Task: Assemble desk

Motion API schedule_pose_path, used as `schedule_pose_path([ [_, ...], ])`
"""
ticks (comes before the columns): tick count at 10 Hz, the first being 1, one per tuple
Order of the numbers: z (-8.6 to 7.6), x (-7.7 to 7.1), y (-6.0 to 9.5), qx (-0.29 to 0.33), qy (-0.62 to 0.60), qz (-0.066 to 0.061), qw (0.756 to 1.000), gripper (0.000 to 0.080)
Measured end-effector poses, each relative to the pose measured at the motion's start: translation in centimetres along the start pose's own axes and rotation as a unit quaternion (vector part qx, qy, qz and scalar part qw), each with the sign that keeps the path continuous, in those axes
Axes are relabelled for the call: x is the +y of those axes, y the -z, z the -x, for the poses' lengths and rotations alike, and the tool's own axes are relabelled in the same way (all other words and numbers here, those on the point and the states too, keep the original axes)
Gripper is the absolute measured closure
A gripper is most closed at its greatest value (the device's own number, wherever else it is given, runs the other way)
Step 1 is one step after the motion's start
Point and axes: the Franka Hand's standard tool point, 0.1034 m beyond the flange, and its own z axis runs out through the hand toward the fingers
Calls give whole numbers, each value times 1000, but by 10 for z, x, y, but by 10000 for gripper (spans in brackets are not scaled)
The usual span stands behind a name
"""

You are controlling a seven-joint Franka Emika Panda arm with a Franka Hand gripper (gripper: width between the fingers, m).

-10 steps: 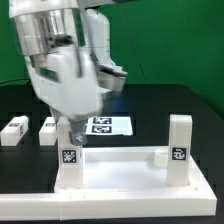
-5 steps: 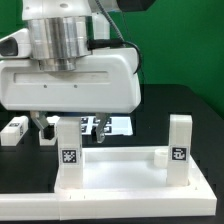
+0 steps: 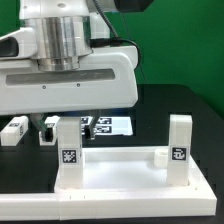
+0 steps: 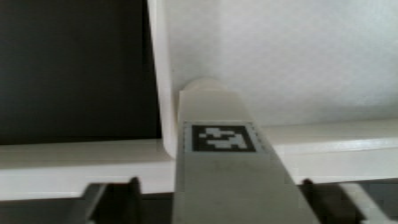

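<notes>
The white desk panel [image 3: 120,180] lies near the table's front, with a tagged white leg [image 3: 67,148] upright in the corner at the exterior view's left and another leg [image 3: 179,140] at its right. My gripper [image 3: 70,124] hangs just above the left leg, open, its fingers apart on either side of the leg's top. In the wrist view the leg [image 4: 222,140] rises between the two fingertips [image 4: 111,205] with a gap at each side, and the panel [image 4: 285,60] lies below. Nothing is held.
Two loose tagged legs [image 3: 13,130] [image 3: 46,128] lie on the black table at the exterior view's left. The marker board [image 3: 108,126] lies behind the panel, partly hidden by my gripper. A green wall stands behind.
The hand has turned from a tilted pose over the left leg to broadside and level, then shifted slightly at the same height. The leg stays upright in its corner.
</notes>
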Motion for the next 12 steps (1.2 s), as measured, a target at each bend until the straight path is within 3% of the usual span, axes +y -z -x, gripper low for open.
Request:
schedule_pose_path([
  [1, 0, 0, 0, 0, -33, 0, 999, 408],
  [2, 0, 0, 0, 0, -76, -1, 997, 512],
  [6, 0, 0, 0, 0, -212, -2, 977, 512],
  [9, -2, 2, 2, -19, -426, -20, 904, 512],
  [10, -2, 3, 1, -23, -501, -29, 865, 512],
  [12, -3, 0, 1, -30, -620, -30, 783, 512],
])
